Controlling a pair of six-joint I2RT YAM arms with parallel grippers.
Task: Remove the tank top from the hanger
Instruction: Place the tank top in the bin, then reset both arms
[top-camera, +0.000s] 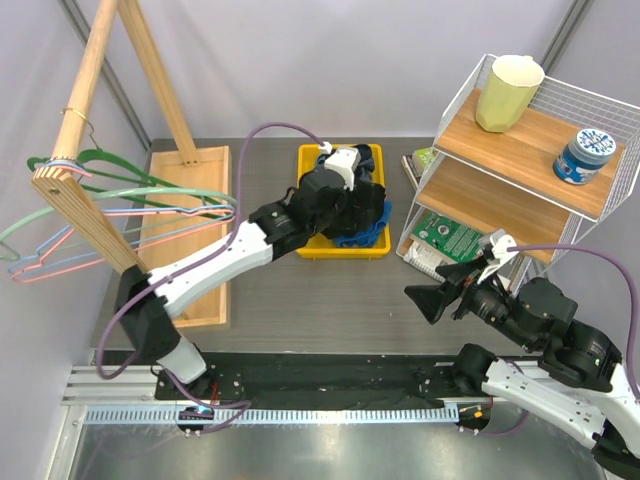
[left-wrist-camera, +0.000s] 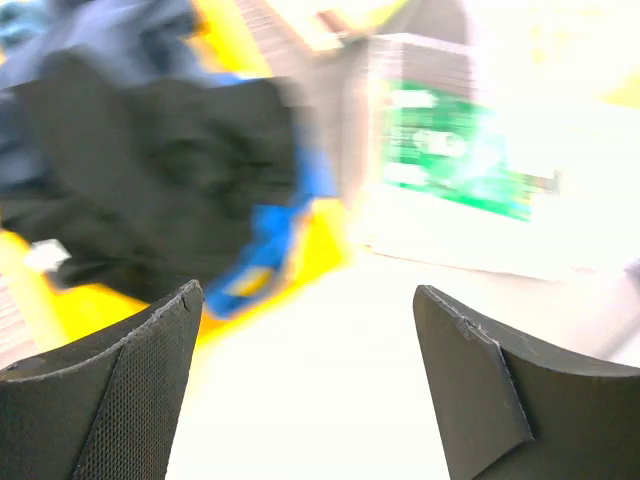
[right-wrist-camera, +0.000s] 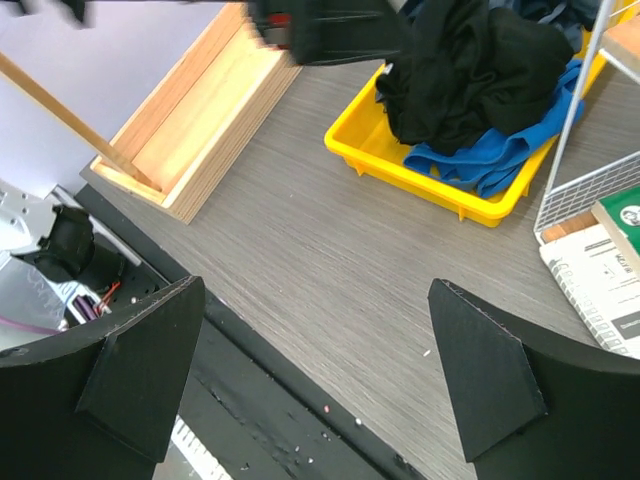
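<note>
Left gripper (left-wrist-camera: 308, 297) and right gripper (right-wrist-camera: 315, 290) gape empty; only the overhead view shows the hangers (top-camera: 165, 192)

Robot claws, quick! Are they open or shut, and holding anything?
Left black two-finger gripper: open, holding nothing.
Right black two-finger gripper: open, holding nothing.

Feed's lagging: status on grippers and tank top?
Both open, empty: left gripper over yellow bin, right gripper aside. All hangers bare; black garment in bin. Nothing blocking.
</note>
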